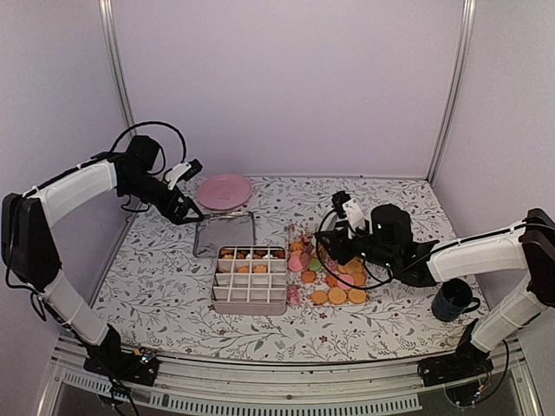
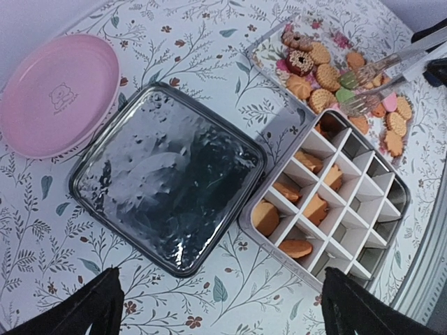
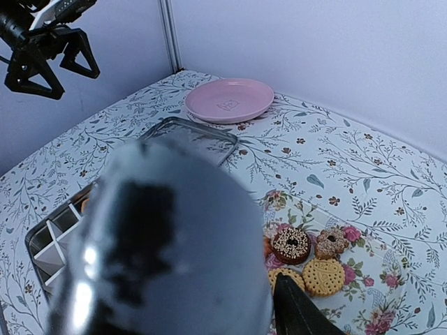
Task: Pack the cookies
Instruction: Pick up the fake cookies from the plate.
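The cookies (image 1: 336,279) lie on a flowered tray at centre right, mostly orange, some pink and brown; they also show in the left wrist view (image 2: 323,75) and the right wrist view (image 3: 323,276). A divided box (image 1: 250,303) holds several orange cookies (image 2: 265,218) in its far rows. My right gripper (image 1: 338,232) is shut on metal tongs (image 2: 370,70), whose forked tips hang over the tray; the tongs' blurred silver handle (image 3: 167,244) fills the right wrist view. My left gripper (image 1: 182,204) is open and empty, raised near the plate.
The box's clear lid (image 1: 225,234) lies flat behind the box, next to a pink plate (image 1: 224,191). A dark mug (image 1: 453,301) stands at the right, near the right arm. Walls close in the back and both sides.
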